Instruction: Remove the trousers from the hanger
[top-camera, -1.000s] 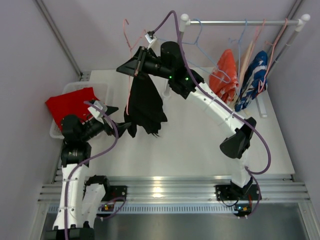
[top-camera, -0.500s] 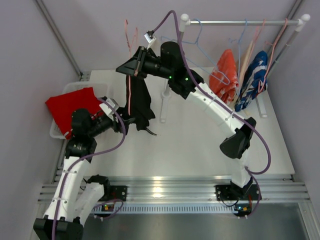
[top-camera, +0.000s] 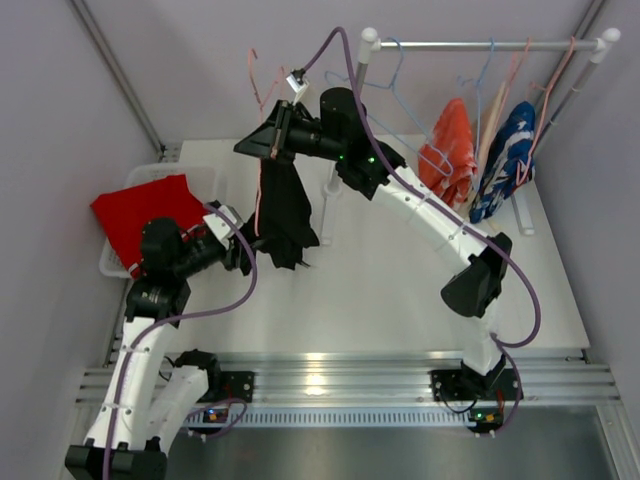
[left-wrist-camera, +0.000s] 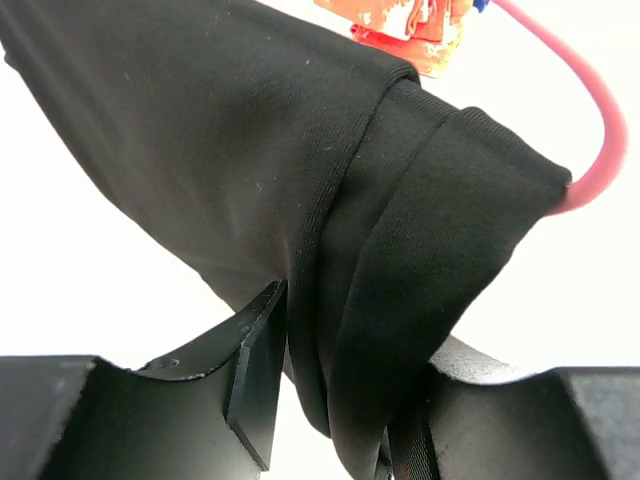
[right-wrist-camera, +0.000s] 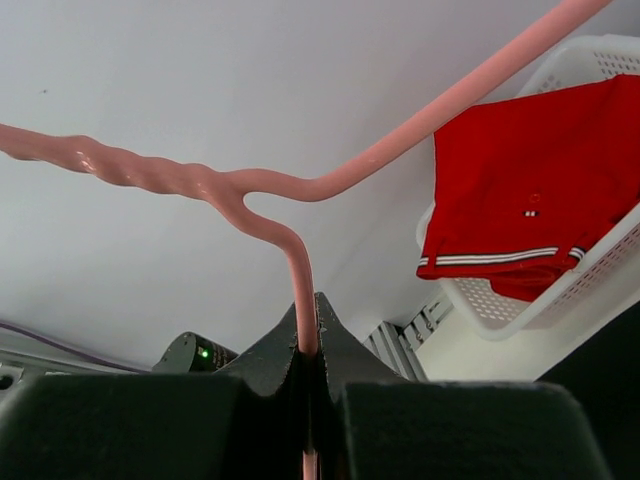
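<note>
The black trousers (top-camera: 285, 215) hang folded over a pink hanger (top-camera: 258, 195) above the table's left half. My right gripper (top-camera: 266, 146) is shut on the hanger's neck (right-wrist-camera: 300, 270), its fingertips pinching the wire (right-wrist-camera: 312, 325). From the left, my left gripper (top-camera: 252, 248) has its open jaws around the lower part of the trousers. In the left wrist view a bunched fold of black fabric (left-wrist-camera: 300, 150) fills the gap between the jaws (left-wrist-camera: 345, 385), and the hanger's end (left-wrist-camera: 600, 130) pokes out at the right. A red garment lies in a white basket (top-camera: 207, 176) at the left.
A clothes rail (top-camera: 485, 44) at the back right carries an orange-and-white garment (top-camera: 448, 150), a blue-and-white garment (top-camera: 508, 160) and bare blue hangers (top-camera: 395, 80). Its left post (top-camera: 330, 190) stands just right of the hanging trousers. The basket (right-wrist-camera: 500, 310) shows under the red garment (right-wrist-camera: 540, 190).
My left arm has reached right to the black trousers and its jaws have narrowed onto the fabric, which now hangs more bunched. The right gripper keeps the hanger in nearly the same place.
</note>
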